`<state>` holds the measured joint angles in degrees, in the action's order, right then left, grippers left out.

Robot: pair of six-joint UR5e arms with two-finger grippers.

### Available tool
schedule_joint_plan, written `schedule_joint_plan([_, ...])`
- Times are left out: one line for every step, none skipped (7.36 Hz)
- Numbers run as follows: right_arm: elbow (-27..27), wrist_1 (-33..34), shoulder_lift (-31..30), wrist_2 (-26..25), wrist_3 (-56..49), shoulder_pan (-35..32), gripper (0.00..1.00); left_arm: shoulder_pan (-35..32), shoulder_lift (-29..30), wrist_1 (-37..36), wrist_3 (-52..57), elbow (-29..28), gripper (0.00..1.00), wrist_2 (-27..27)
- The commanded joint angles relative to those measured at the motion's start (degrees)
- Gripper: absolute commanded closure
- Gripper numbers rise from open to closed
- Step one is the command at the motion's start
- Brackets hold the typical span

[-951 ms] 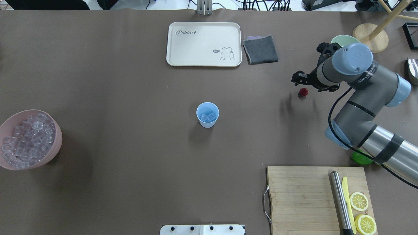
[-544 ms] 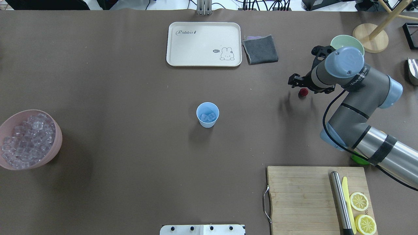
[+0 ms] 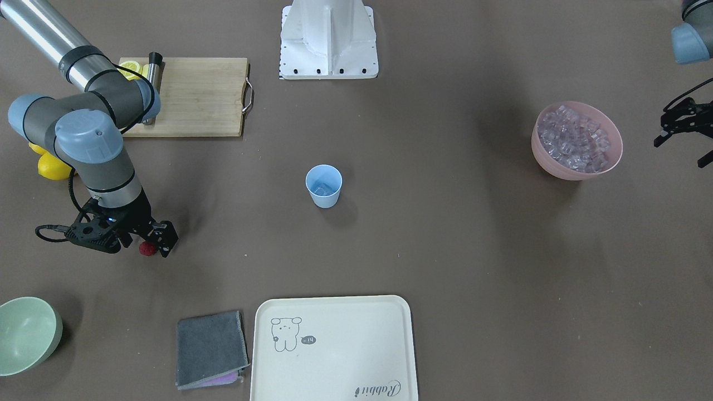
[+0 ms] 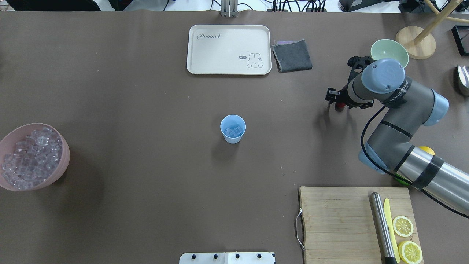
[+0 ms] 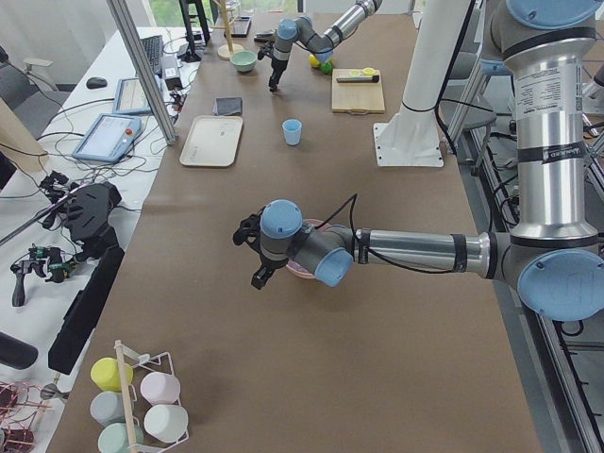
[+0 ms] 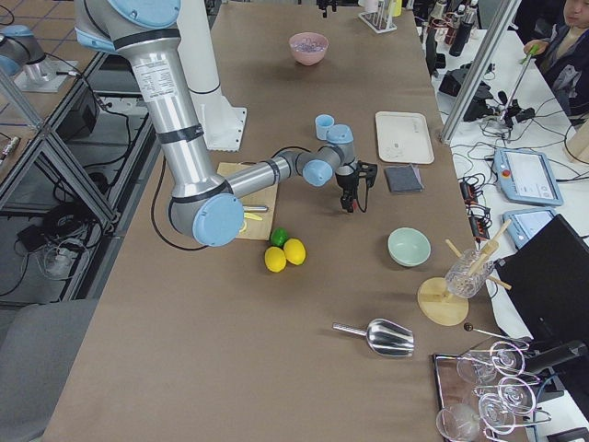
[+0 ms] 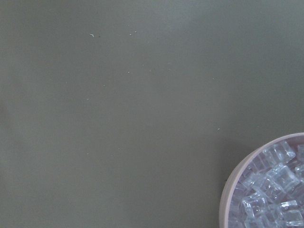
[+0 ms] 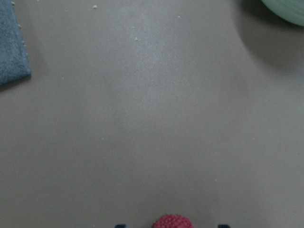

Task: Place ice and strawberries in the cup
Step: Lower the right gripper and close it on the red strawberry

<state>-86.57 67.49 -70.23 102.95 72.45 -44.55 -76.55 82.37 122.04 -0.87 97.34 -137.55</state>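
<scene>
Wide bare worktop (image 4: 146, 91) lies all round the cup (image 4: 233, 129), which stands alone at centre. Nothing lies btwn it and the strawberry (image 4: 339, 106), which is well to its right and slightly farther. At the left margin sits the pink bowl (image 4: 67, 161), partly cut by the overhead frame. The near-right corner is taken by the cutting board (image 4: 340, 220) w/ lemon slices (image 4: 403, 226). Along the far side, short of the far edge, stand the tray (image 4: 220, 55), grey cloth (image 4: 292, 55) and green bowl (image 4: 384, 44).

Writing: the tray reads "Rabbit" in script, w/ a rabbit drawing. Its speech bubble is too small to read. Lettering on the right arm is not legible.

Fingers: the right gripper (image 3: 148, 245) is low over the worktop. Its fingers (image 3: 166, 240) are spread, one each side of the strawberry. The right wrist view shows the strawberry centred btwn two dark tips w/ a gap on both sides, so no contact is seen. The left gripper (image 3: 679, 154) hangs beyond the pink bowl on the left, outside the overhead frame. Its fingers are spread and hold nothing; its wrist view shows only bowl rim, cubes and bare worktop.

Ice (image 4: 31, 157): most is heaped in the pink bowl, and a few cubes lie inside the cup.
</scene>
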Motion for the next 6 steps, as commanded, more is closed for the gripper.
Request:
schedule_joint_plan([-0.35, -0.07, -0.26, -0.03, 0.05, 0.16, 1.00, 0.00, -0.10, 1.26, -0.01, -0.74, 0.01, 0.00])
schedule_joint_plan([-1.31, 0.10, 0.43, 0.06, 0.40, 0.16, 1.00, 0.00, -0.10, 2.92, -0.01, -1.79, 0.01, 0.00])
schedule_joint_plan([-2.45, 0.19, 0.53, 0.23, 1.80, -0.10, 1.00, 0.00, -0.10, 4.85, -0.01, -2.93, 0.01, 0.00])
schedule_joint_plan([-3.68, 0.54, 1.05, 0.23, 5.47, -0.10, 1.00, 0.00, -0.10, 6.78, -0.01, -4.25, 0.01, 0.00])
schedule_joint_plan([-6.13, 0.80, 1.75, -0.20, 5.76, -0.19, 1.00, 0.00, -0.02, 8.37, -0.10, -5.22, 0.01, 0.00])
schedule_joint_plan([-8.59, 0.89, 2.02, -2.47, 6.38, -0.10, 1.00, 0.00, -0.02, 8.99, -0.10, -5.66, 0.01, 0.00])
